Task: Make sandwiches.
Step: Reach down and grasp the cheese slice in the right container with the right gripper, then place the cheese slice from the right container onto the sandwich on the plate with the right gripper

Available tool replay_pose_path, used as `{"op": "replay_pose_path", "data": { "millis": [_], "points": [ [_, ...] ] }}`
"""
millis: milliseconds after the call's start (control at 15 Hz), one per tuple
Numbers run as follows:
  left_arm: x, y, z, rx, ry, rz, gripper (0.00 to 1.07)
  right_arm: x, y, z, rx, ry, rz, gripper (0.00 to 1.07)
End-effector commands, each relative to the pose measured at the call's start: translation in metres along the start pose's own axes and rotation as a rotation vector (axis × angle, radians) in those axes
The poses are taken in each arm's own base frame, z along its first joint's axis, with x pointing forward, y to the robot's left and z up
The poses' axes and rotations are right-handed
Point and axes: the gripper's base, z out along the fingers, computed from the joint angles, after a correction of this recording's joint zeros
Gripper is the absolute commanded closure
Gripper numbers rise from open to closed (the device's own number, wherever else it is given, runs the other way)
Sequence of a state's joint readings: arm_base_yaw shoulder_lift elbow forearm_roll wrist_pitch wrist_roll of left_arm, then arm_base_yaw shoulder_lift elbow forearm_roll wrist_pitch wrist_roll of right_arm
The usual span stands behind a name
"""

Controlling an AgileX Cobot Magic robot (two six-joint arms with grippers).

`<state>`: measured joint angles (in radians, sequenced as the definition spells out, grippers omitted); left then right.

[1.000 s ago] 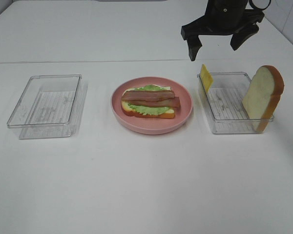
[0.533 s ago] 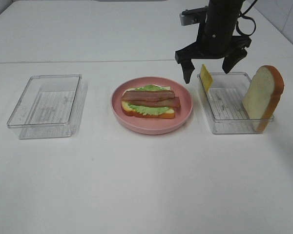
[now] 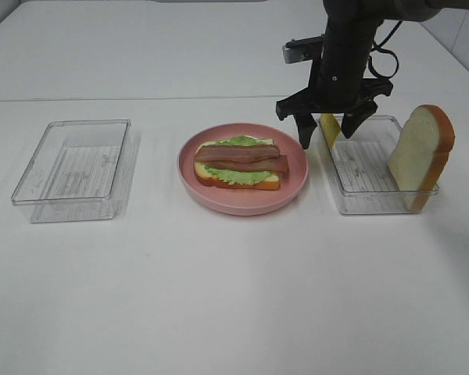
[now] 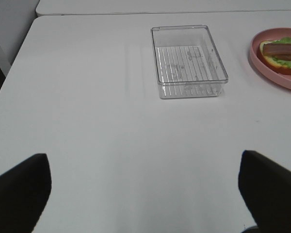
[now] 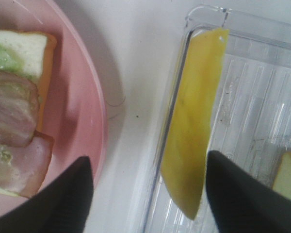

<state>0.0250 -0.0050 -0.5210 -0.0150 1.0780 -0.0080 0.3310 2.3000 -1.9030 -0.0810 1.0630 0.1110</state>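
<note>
— On pink plate (image 3: 298, 167): bottom bread (image 3: 216, 181), lettuce (image 3: 236, 176), bacon (image 3: 238, 154) stacked. Outstanding?
— Lacking: cheese (image 5: 194, 141), top bread (image 3: 422, 152), both in right tray (image 3: 375, 205); right claw (image 3: 327, 139) spread astride cheese, not gripping; left claw (image 4: 143, 156) released.

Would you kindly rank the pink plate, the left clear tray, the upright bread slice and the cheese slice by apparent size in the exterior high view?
1. The pink plate and the left clear tray: too alike to rank.
2. The upright bread slice.
3. The cheese slice, clearly smallest.
</note>
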Motion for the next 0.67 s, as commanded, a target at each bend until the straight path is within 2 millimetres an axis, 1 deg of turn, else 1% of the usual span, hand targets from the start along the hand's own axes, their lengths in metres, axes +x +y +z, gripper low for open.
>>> {"op": "replay_pose_path", "data": {
  "millis": [67,133,200,267,467,667],
  "points": [
    [0.000,0.000,0.000,-0.002,-0.006,-0.004,0.09,-0.003,0.000,-0.001,0.002,-0.030,-0.011,0.71],
    [0.000,0.000,0.000,-0.002,-0.006,-0.004,0.09,-0.004,-0.002,-0.002,0.016,-0.042,0.006,0.90],
    [0.000,0.000,0.000,-0.002,-0.006,-0.004,0.09,-0.005,-0.004,-0.002,0.039,-0.051,0.014,1.02],
    [0.000,0.000,0.000,-0.002,-0.006,-0.004,0.09,-0.005,-0.005,-0.002,0.052,-0.055,0.015,1.07],
    [0.000,0.000,0.000,-0.002,-0.006,-0.004,0.09,-0.005,-0.011,-0.003,0.118,-0.050,-0.005,1.07],
    [0.000,0.000,0.000,-0.002,-0.006,-0.004,0.09,-0.007,-0.011,-0.014,0.123,-0.042,-0.017,1.07]
  ]
}}
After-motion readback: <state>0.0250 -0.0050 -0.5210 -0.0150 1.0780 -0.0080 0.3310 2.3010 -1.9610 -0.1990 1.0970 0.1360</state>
